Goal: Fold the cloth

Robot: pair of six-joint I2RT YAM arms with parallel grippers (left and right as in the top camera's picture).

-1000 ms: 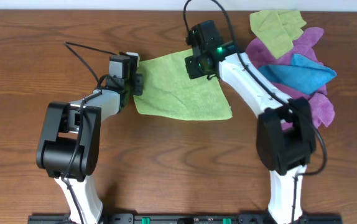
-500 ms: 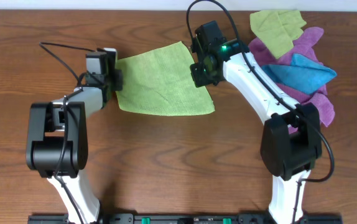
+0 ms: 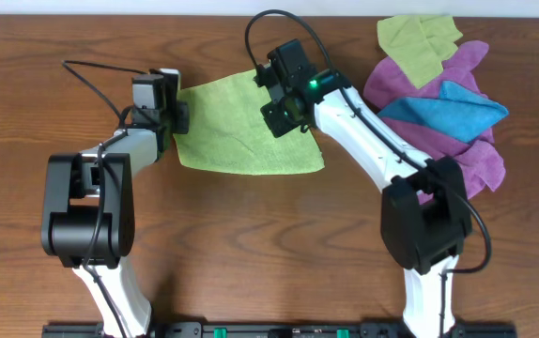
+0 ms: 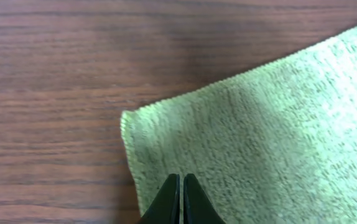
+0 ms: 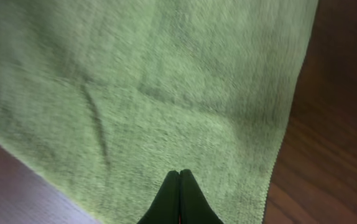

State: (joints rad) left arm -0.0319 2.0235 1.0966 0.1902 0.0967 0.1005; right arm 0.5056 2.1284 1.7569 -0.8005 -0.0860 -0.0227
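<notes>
Where it lies spread on the wooden table: the cloth, lime-green, fuzzy, lightly creased. Overhead: left gripper at its left edge, right gripper over its upper right part. Wrist views alone: stitched hem, both pairs of jaws pressed together over fabric

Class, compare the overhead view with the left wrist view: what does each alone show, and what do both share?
Only overhead: both arms, the right gripper, and a pile of purple, blue and olive cloths. Only left wrist: fuzzy texture and one corner close up. Both: the lime-green cloth, the left gripper shut on its edge, the wooden table.
</notes>
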